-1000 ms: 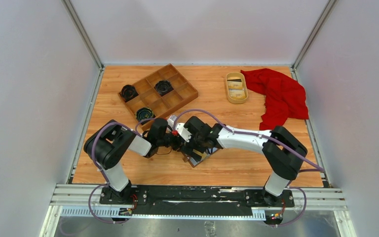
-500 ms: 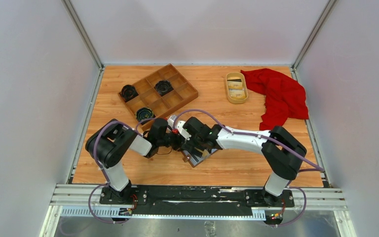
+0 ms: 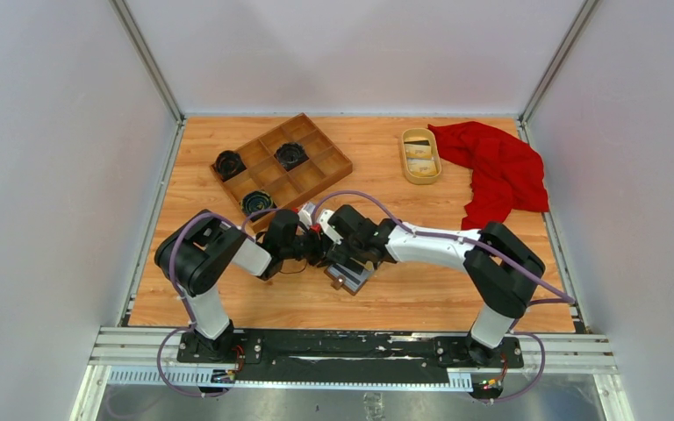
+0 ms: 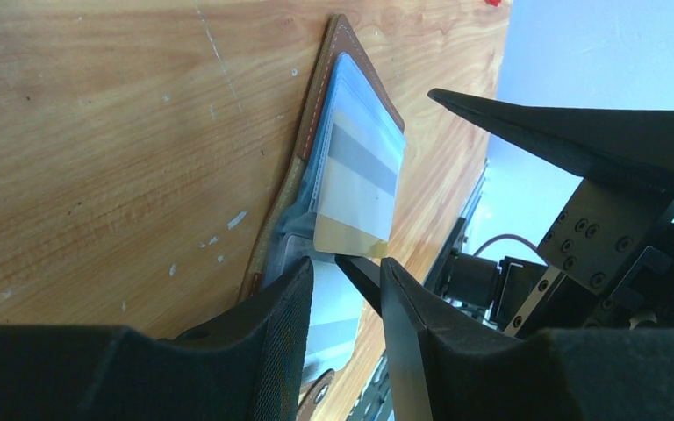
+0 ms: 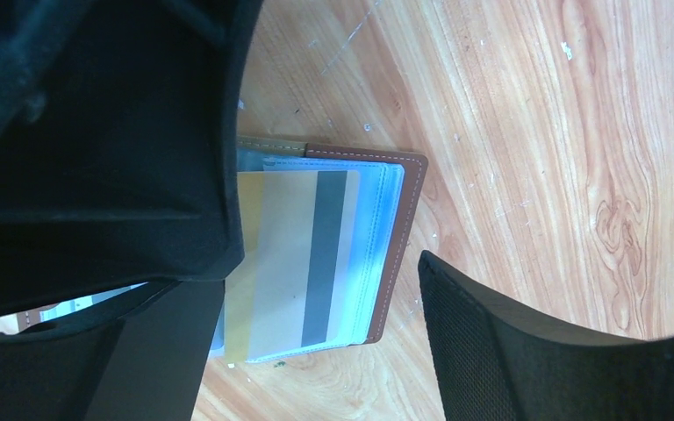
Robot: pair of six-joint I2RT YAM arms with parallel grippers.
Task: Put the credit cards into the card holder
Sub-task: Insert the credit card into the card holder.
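Note:
The brown card holder [image 3: 354, 279] lies open on the table between both arms. A whitish credit card [image 5: 290, 263] with a grey stripe sits in its clear right-hand pocket [image 4: 360, 189], a yellowish edge sticking out. My right gripper [image 5: 320, 274] is open, its fingers on either side of that half of the card holder [image 5: 399, 246] and gripping nothing. My left gripper [image 4: 347, 263] has its tips at the other half of the card holder [image 4: 316, 114], jaws a narrow gap apart with nothing seen clamped. In the top view the left gripper [image 3: 316, 250] and right gripper [image 3: 342, 259] almost touch.
A wooden compartment tray [image 3: 342, 160] with three dark round items stands at the back left. An oval yellow dish [image 3: 404, 158] holding flat light and dark pieces sits at the back right, beside a red cloth [image 3: 496, 171].
My right gripper has shifted toward the back over the card holder and its jaws have narrowed a little. The left arm has stayed put.

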